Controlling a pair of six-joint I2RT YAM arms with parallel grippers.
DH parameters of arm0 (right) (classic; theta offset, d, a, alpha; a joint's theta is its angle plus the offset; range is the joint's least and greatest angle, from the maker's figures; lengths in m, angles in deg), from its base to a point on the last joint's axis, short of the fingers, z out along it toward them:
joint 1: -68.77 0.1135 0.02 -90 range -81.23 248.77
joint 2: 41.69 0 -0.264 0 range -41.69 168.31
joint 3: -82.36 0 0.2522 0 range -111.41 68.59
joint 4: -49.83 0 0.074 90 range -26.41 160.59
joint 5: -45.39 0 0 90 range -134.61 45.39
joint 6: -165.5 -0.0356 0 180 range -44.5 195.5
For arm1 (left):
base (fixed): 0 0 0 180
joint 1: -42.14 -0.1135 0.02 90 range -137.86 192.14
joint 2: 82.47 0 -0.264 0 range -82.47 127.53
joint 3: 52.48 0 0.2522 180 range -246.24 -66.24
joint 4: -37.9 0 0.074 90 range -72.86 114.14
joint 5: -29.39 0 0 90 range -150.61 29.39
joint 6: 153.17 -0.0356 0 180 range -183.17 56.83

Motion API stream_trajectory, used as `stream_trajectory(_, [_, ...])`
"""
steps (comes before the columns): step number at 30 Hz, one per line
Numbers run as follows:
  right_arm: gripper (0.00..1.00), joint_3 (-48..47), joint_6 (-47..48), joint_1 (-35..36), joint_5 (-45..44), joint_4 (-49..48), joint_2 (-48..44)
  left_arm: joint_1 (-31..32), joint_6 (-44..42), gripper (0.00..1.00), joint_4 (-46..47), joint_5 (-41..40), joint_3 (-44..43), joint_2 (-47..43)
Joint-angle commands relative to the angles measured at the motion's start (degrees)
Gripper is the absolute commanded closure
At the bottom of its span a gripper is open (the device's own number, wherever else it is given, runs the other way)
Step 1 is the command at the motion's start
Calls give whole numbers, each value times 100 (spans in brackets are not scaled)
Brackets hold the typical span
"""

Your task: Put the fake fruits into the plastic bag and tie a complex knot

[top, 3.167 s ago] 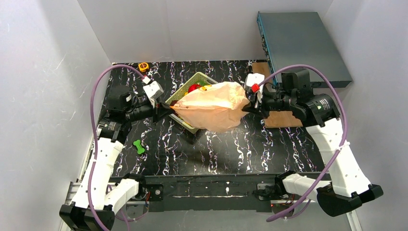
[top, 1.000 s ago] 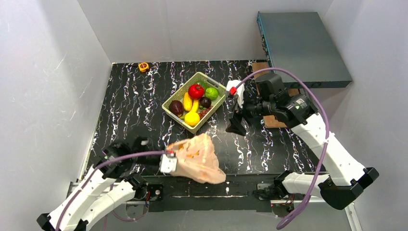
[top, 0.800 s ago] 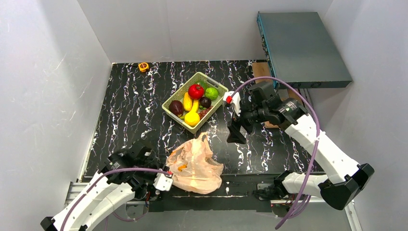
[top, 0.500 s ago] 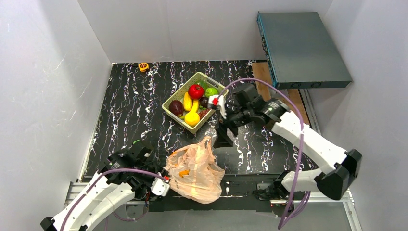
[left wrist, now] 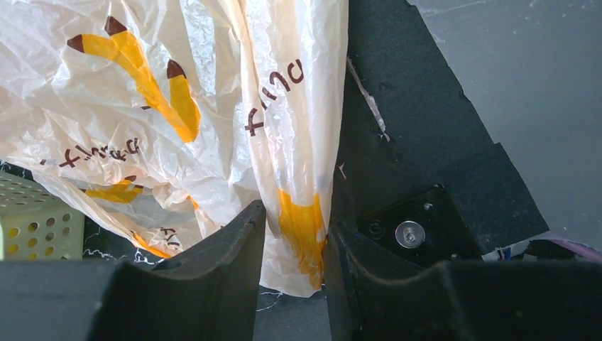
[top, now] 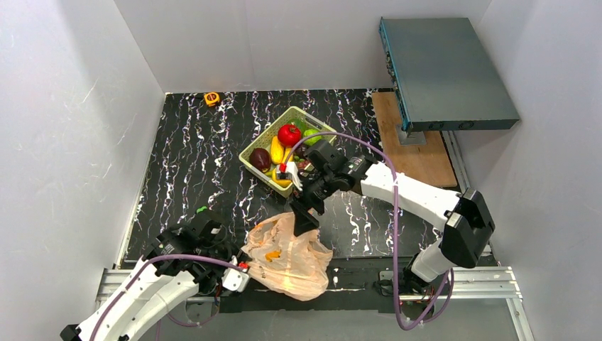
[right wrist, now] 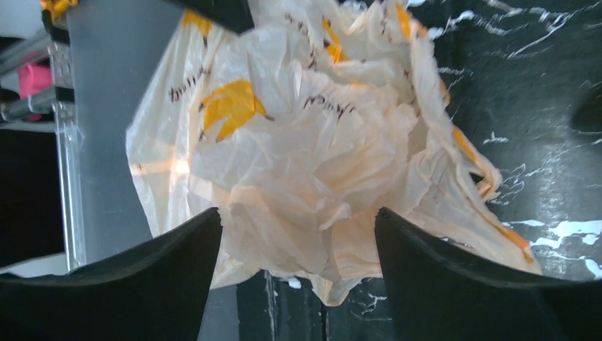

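Your left gripper (left wrist: 294, 227) is partly open around a fold of the plastic bag (left wrist: 177, 106). In the left wrist view the fold sits right between the two dark fingers (left wrist: 227, 256). From above you can see that left gripper (top: 243, 270) low down at the near edge of the table (top: 192, 156), holding the left side of the plastic bag (top: 287, 256). The bag lies crumpled and flat there, and part of it hangs past the table's edge. It is peach colored with yellow and brown print on it. Your right gripper (top: 304, 219) hangs just over the far top edge of the bag. In the right wrist view the right gripper (right wrist: 298, 241) has its fingers (right wrist: 142, 284) spread wide apart and is holding nothing, with the crinkly bag (right wrist: 298, 142) below them. You cannot tell if the fingers touch the bag. The fruits sit in the green basket (top: 254, 145), farther back on the table and apart from the bag. You can see the red apple (top: 288, 133), the green lime (top: 312, 135), a yellow banana (top: 277, 149) and a dark plum (top: 260, 158). The right arm hides some of the basket.
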Motion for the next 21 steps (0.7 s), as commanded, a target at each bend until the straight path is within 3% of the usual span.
stream_trajectory(1, [28,251,302,29,413,245,-353,26,259,67,150,159,0,63])
stream_trajectory(3, [57,149,466,30,446,430,-493,28,353,67,198,137,-44,102])
stream_trajectory(5, [97,-39,707,25,286,645,-598,28,440,68,259,99,-99,158])
stream_trajectory(9, [99,-723,851,-249,83,1117,-827,26,782,72,252,-147,-332,303])
stream_trajectory(14, [99,-1195,-61,-1628,444,903,-1396,19,1824,99,503,-1276,-396,167])
stream_trajectory(18, [99,-1247,-418,-2052,526,681,-1778,20,2110,100,438,-1303,-171,-402])
stream_trajectory(19, [99,-1214,-550,-2053,564,583,-1851,12,2268,89,604,-1382,-151,-531])
stream_trajectory(21, [99,-1116,-770,-2031,596,290,-1986,12,2595,45,1163,-1503,-321,-643])
